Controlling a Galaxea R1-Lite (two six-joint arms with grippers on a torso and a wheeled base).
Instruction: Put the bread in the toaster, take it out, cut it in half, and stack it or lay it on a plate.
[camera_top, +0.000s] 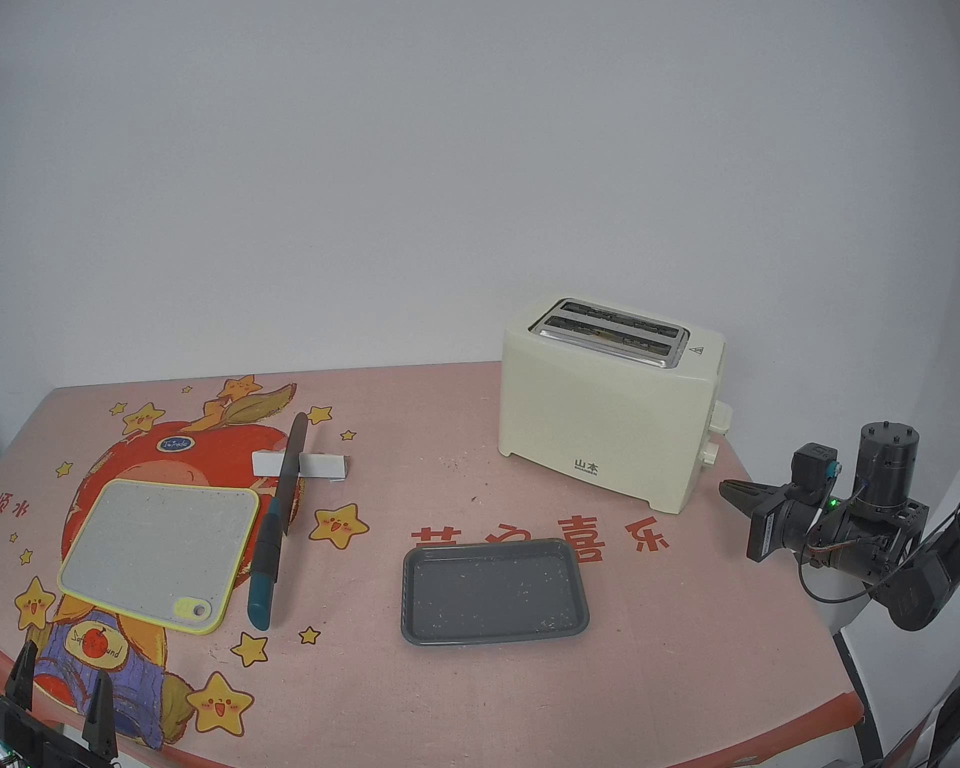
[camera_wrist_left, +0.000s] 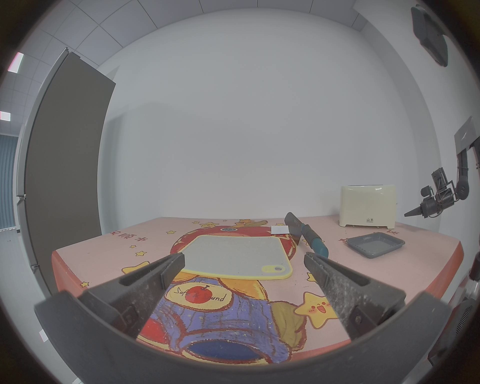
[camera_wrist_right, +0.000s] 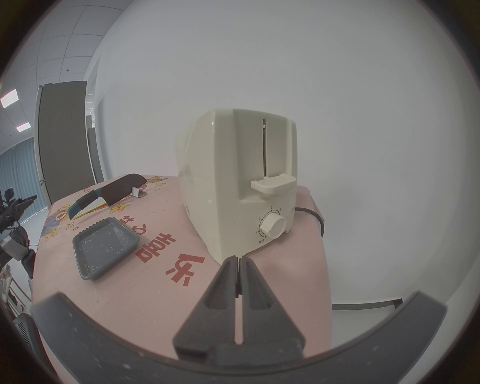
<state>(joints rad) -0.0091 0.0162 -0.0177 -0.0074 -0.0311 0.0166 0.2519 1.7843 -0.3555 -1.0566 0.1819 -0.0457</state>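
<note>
Head view: toaster (camera_top: 610, 400) stands far right on the table (camera_top: 700, 620). Gray plate (camera_top: 495, 590) lies in front of it. Knife (camera_top: 277, 520) lies beside the cutting board (camera_top: 160, 550), left. Right gripper (camera_top: 726, 488) clenched on nothing, near the toaster's lever (camera_wrist_right: 272, 184), which sits low in its slot. Left gripper (camera_wrist_left: 244, 260) released, spread wide, at the near left edge.

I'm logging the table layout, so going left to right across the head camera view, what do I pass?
left gripper → pale grey cutting board with yellow rim → black-bladed knife with teal handle → dark grey rectangular tray → cream two-slot toaster → right gripper
</note>
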